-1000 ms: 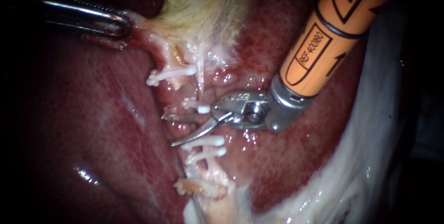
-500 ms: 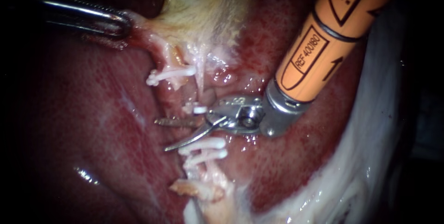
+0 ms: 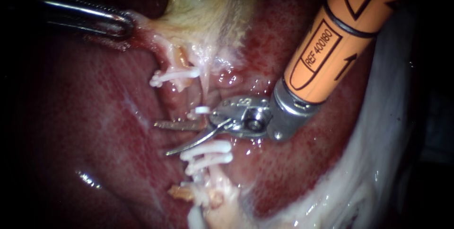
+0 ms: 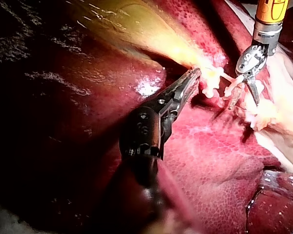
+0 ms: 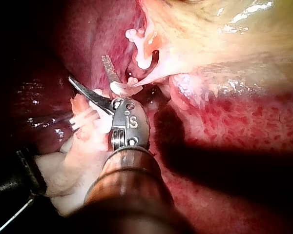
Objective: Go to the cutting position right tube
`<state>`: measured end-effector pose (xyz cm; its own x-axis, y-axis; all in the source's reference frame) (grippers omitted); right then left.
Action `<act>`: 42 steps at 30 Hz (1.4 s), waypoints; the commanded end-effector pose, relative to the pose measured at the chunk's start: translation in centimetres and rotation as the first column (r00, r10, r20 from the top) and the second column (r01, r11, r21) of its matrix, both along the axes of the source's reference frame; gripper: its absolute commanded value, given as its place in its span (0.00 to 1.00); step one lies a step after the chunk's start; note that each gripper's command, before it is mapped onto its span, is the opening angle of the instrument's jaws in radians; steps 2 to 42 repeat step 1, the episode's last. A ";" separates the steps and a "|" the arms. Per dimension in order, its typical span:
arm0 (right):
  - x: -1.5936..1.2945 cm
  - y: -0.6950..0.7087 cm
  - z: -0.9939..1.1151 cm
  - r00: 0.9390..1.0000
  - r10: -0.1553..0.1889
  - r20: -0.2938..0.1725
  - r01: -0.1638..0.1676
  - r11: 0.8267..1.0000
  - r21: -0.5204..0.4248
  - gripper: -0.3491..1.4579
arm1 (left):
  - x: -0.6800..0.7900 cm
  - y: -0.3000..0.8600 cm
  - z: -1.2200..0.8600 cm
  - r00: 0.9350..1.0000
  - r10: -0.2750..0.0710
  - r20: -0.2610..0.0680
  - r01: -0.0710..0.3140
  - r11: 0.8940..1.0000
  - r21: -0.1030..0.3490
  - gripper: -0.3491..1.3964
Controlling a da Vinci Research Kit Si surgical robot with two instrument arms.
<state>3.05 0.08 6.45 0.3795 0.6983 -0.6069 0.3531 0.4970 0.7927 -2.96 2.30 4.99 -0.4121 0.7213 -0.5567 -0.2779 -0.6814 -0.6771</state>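
Observation:
My right instrument point(image 3: 161, 139) comes in on an orange shaft, its two thin blades open. They straddle the pale right tube point(image 3: 204, 87) in the stretch between a small white clip point(image 3: 203, 110) and two white clips point(image 3: 206, 147) below it. The tube itself is mostly hidden there. Another white clip point(image 3: 174, 75) sits on the left tube stump. My left instrument point(image 3: 124, 23) is shut on the gallbladder point(image 3: 213, 6) at its neck, holding it taut. In the right wrist view the open blades point(image 5: 88, 72) lie beside the clips. The left wrist view shows the shut jaws point(image 4: 193, 75).
Dark red liver point(image 3: 85, 129) surrounds the field. Pale fatty tissue point(image 3: 359, 181) runs along the right and lower right. A cut stump point(image 3: 179, 192) lies below the double clips. The orange shaft point(image 3: 331, 44) fills the upper right.
My right instrument has slid a little to the left, carrying its open blades further across the tube between the clips. The left instrument has stayed put.

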 end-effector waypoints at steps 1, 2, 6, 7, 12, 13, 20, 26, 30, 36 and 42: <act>0.00 0.00 0.01 1.000 0.000 0.001 0.000 1.000 0.000 0.91 | 0.00 0.00 0.00 1.000 0.000 0.000 0.000 1.000 0.000 0.00; 0.00 0.00 0.01 1.000 0.000 0.001 0.000 1.000 0.000 0.91 | 0.00 0.00 0.00 1.000 0.000 0.000 0.000 1.000 0.000 0.00; 0.00 0.00 0.01 1.000 0.000 0.001 0.000 1.000 0.000 0.91 | 0.00 0.00 0.00 1.000 0.000 0.000 0.000 1.000 0.000 0.00; 0.00 0.00 0.01 1.000 0.000 0.001 0.000 1.000 0.000 0.91 | 0.00 0.00 0.00 1.000 0.000 0.000 0.000 1.000 0.000 0.00; 0.00 0.00 0.01 1.000 0.000 0.001 0.000 1.000 0.000 0.91 | 0.00 0.00 0.00 1.000 0.000 0.000 0.000 1.000 0.000 0.00; 0.00 0.00 0.01 1.000 0.000 0.001 0.000 1.000 0.000 0.91 | 0.00 0.00 0.00 1.000 0.000 0.000 0.000 1.000 0.000 0.00; 0.00 0.00 0.01 1.000 0.000 0.001 0.000 1.000 0.000 0.91 | 0.00 0.00 0.00 1.000 0.000 0.000 0.000 1.000 0.000 0.00; 0.00 0.00 0.01 1.000 0.000 0.001 0.000 1.000 0.000 0.91 | 0.00 0.00 0.00 1.000 0.000 0.000 0.000 1.000 0.000 0.00; 0.00 0.00 0.01 1.000 0.000 0.001 0.000 1.000 0.000 0.91 | 0.00 0.00 0.00 1.000 0.000 0.000 0.000 1.000 0.000 0.00; 0.00 0.00 0.01 1.000 0.000 0.001 0.000 1.000 0.000 0.91 | 0.00 0.00 0.00 1.000 0.000 0.000 0.000 1.000 0.000 0.00; 0.00 0.00 0.01 1.000 0.000 0.001 0.000 1.000 0.000 0.91 | 0.00 0.00 0.00 1.000 0.000 0.000 0.000 1.000 0.000 0.00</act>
